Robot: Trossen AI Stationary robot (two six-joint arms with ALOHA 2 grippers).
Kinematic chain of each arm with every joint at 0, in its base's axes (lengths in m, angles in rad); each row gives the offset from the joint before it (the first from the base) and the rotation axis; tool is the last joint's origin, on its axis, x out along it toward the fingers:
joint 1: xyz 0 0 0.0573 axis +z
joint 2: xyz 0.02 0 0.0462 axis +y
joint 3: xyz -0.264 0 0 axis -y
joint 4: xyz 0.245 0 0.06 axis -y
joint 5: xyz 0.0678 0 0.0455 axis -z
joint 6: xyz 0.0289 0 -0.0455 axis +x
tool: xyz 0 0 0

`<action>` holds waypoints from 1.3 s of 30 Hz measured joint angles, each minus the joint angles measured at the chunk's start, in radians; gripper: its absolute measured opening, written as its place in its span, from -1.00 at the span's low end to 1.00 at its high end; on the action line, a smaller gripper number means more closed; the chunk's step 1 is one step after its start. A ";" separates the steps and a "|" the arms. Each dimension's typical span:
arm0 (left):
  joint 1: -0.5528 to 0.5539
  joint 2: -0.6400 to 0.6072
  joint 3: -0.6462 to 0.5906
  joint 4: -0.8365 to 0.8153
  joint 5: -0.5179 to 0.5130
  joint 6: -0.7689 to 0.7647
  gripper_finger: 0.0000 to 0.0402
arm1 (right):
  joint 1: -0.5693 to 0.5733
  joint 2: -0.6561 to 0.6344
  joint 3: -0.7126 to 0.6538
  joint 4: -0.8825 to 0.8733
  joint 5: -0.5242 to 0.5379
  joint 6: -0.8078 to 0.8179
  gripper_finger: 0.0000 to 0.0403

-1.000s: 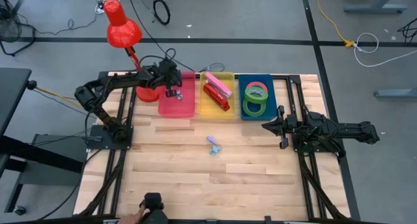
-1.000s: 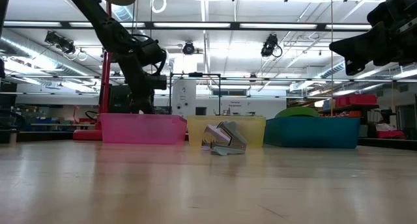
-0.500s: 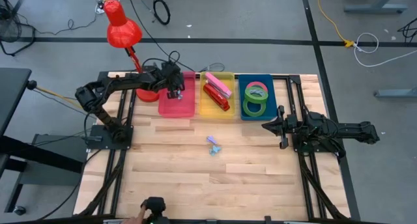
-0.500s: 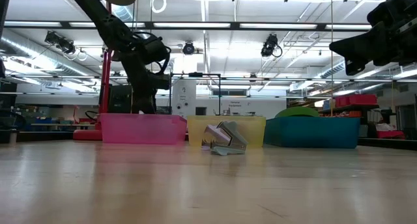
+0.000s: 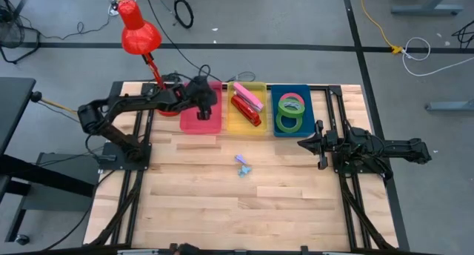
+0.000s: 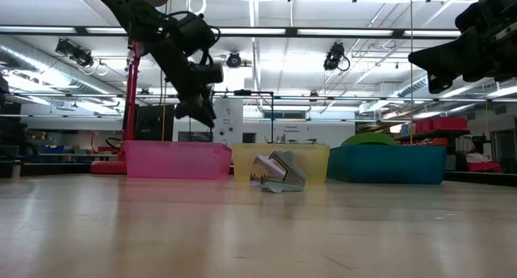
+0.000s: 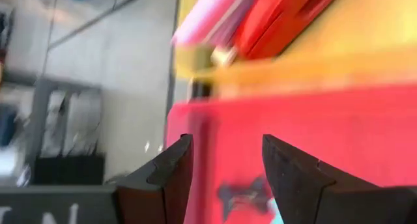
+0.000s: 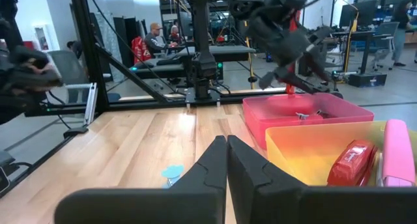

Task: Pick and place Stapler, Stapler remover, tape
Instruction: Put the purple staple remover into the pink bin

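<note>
The work surface is a light wooden table (image 5: 244,203) of butcher-block planks, framed by black rails, standing on a grey concrete floor crossed by dark tape lines and loose cables. A red desk lamp (image 5: 139,31) stands at the table's upper-left corner in the high view.

Three bins sit in a row along the table's upper edge. The pink bin (image 5: 200,120) is leftmost; a small stapler remover (image 8: 301,114) lies inside it. The yellow bin (image 5: 235,120) in the centre holds a red stapler (image 5: 245,110) beside a pink stapler (image 5: 249,94). The blue bin (image 5: 304,127) on the right holds the tape (image 5: 290,113): two green rings and one red-pink ring, lying flat.

A second, pale-blue stapler remover (image 5: 242,165) lies on the bare wood near the table's centre, well apart from both arms.

The left gripper (image 5: 203,103) hangs above the pink bin, fingers (image 7: 171,167) spread apart and grasping nothing. The right gripper (image 5: 311,144) waits at the right of the table, below the blue bin, its fingers (image 8: 260,178) closed together on nothing.

The low view shows an industrial hall behind the table: white ceiling, strip lights, pipes and shelving. In the right wrist view, people are seated in the background.
</note>
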 joint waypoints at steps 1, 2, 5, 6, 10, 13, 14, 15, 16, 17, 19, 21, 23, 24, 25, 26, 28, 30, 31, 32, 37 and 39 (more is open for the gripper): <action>-0.012 -0.006 0.000 0.000 0.023 -0.003 -0.08 | 0.000 0.000 0.000 0.000 0.000 0.000 -0.92; -0.024 -0.010 0.000 0.003 0.042 -0.006 -0.08 | 0.000 0.000 0.000 0.000 0.000 0.000 -0.92; -0.058 -0.015 0.001 -0.001 0.080 -0.019 -0.08 | 0.000 0.000 0.000 0.000 0.000 0.000 -0.92; -0.071 -0.015 0.001 -0.004 0.088 -0.019 -0.08 | 0.000 0.000 0.000 0.000 0.000 0.000 -0.92; -0.127 -0.015 0.000 -0.015 0.122 -0.019 -0.08 | 0.000 0.000 0.000 0.000 0.000 0.000 -0.92; -0.174 -0.014 0.000 -0.016 0.168 -0.021 -0.08 | 0.000 0.000 0.000 0.000 0.000 0.000 -0.92; -0.189 -0.015 0.000 -0.015 0.188 -0.025 -0.08 | 0.000 0.000 0.000 0.000 0.000 0.000 -0.92; -0.204 -0.015 0.000 -0.015 0.211 -0.030 -0.08 | 0.000 0.000 0.000 0.000 0.000 0.000 -0.92; -0.220 -0.015 0.000 -0.016 0.236 -0.036 -0.08 | 0.000 0.000 0.000 0.000 0.000 0.000 -0.92; -0.234 -0.015 0.000 -0.015 0.263 -0.047 -0.08 | 0.000 0.000 0.000 0.000 0.000 0.000 -0.92; -0.262 -0.014 0.000 -0.015 0.311 -0.055 -0.08 | 0.000 0.000 0.000 0.000 0.000 0.000 -0.92; -0.289 -0.014 0.000 -0.014 0.347 -0.076 -0.08 | 0.000 0.000 0.000 0.000 0.000 0.000 -0.92; -0.313 -0.015 0.000 -0.013 0.375 -0.097 -0.08 | 0.000 0.000 0.000 0.000 0.000 0.000 -0.92; -0.325 -0.014 0.000 -0.014 0.386 -0.108 -0.08 | 0.000 0.000 0.000 0.000 0.000 0.000 -0.92; -0.335 -0.014 0.000 -0.013 0.394 -0.117 -0.08 | 0.000 0.000 0.000 0.000 0.000 0.000 -0.92; -0.346 -0.014 0.000 -0.010 0.404 -0.133 -0.08 | 0.000 0.000 0.000 0.000 0.000 0.000 -0.92; -0.365 -0.014 0.000 -0.002 0.425 -0.158 -0.08 | 0.000 0.000 0.000 0.000 0.000 0.000 -0.92; -0.383 -0.014 0.000 0.003 0.449 -0.179 -0.08 | 0.000 0.000 0.000 0.000 0.000 0.000 -0.92; -0.392 -0.014 0.000 0.006 0.459 -0.186 -0.08 | 0.000 0.000 0.000 0.000 0.000 0.000 -0.92; -0.401 -0.014 0.000 0.011 0.464 -0.195 -0.08 | 0.000 0.000 0.000 0.000 0.000 0.000 -0.92; -0.439 -0.013 0.000 0.017 0.480 -0.243 -0.08 | 0.000 0.000 0.000 0.000 0.000 0.000 -0.92; -0.451 -0.009 0.000 0.018 0.480 -0.263 -0.08 | 0.000 0.000 0.000 0.000 0.000 0.000 -0.92</action>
